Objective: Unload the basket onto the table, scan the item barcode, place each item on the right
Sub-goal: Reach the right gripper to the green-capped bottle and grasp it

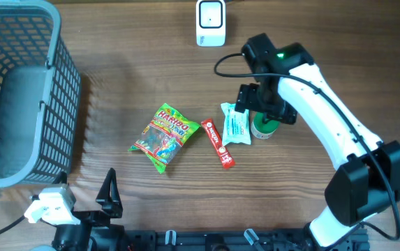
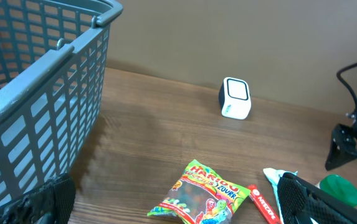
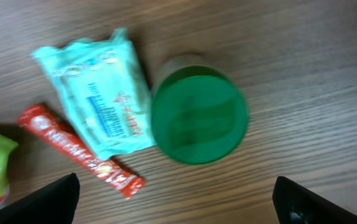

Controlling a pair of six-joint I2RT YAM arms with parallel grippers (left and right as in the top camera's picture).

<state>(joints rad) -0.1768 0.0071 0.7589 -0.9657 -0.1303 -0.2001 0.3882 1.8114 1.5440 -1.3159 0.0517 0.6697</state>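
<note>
Right claw (image 3: pixel 177 198) spread wide, nothing held, hung over green-lidded tub (image 3: pixel 199 116), right of centre on table (image 1: pixel 325 42). Wipes packet (image 3: pixel 97 99) pressed against tub's left side. Red stick sachet (image 3: pixel 81 152) touching packet. Haribo bag (image 1: pixel 165 137) further left. Scanner (image 1: pixel 210 22) noted at far edge, basket (image 1: pixel 18 90) far left. Left claw (image 2: pixel 178 208) released, empty, near edge.

Basket (image 1: pixel 54 49) far left, scanner (image 1: pixel 210 23) behind, jar (image 3: pixel 199 115) beside packet (image 3: pixel 100 93)
</note>
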